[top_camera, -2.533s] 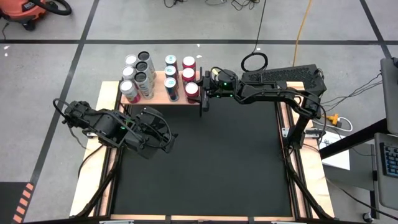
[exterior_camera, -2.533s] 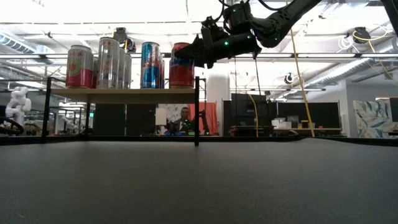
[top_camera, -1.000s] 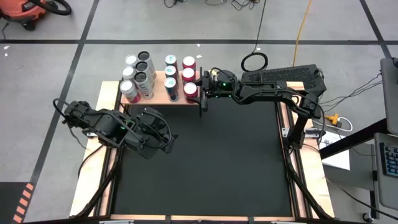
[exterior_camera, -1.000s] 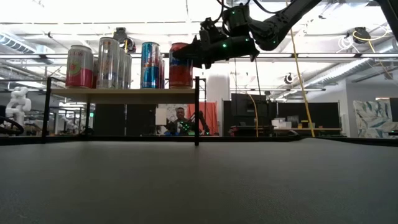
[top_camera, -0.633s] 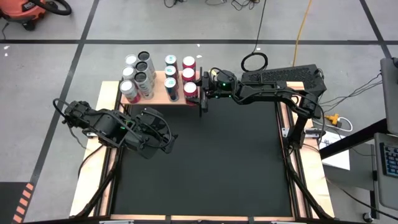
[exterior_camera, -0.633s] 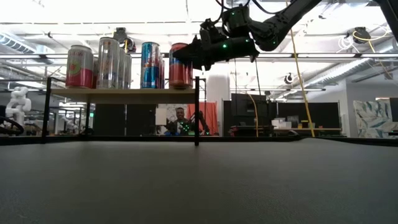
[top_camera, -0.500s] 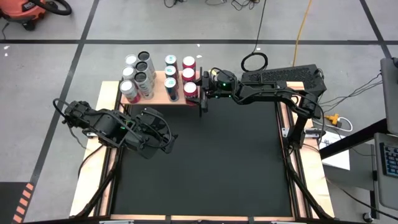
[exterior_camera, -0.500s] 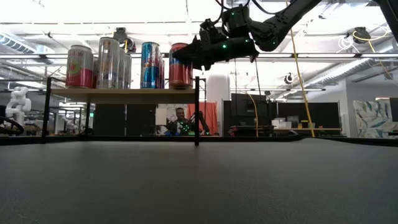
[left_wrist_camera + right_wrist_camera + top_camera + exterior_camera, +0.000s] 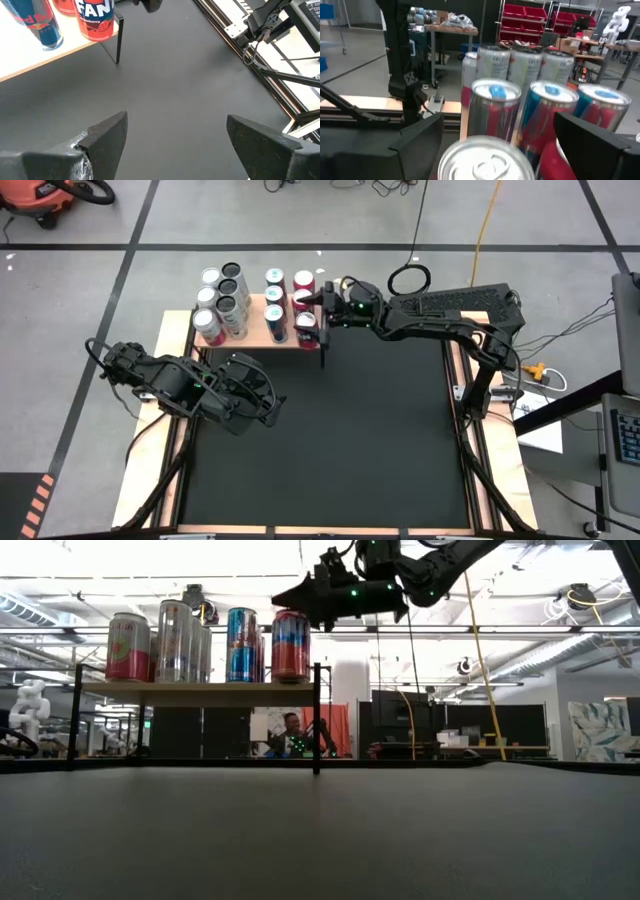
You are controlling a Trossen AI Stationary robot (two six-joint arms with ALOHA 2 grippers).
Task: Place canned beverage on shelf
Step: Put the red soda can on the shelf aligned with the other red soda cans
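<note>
Compared with a moment ago, the right gripper (image 9: 300, 595) is being seen raised clear above the red can (image 9: 290, 645), which it was flanking before. Its fingers are being held spread and empty, with the can's top just below and between them. The red can is being borne upright at the right end of the shelf (image 9: 200, 688), beside the other cans (image 9: 225, 300). The left gripper (image 9: 270, 405) is being kept open and empty over the black mat (image 9: 330, 440). A workshop room is being shown beyond, with a person (image 9: 292, 735) seated far behind.
</note>
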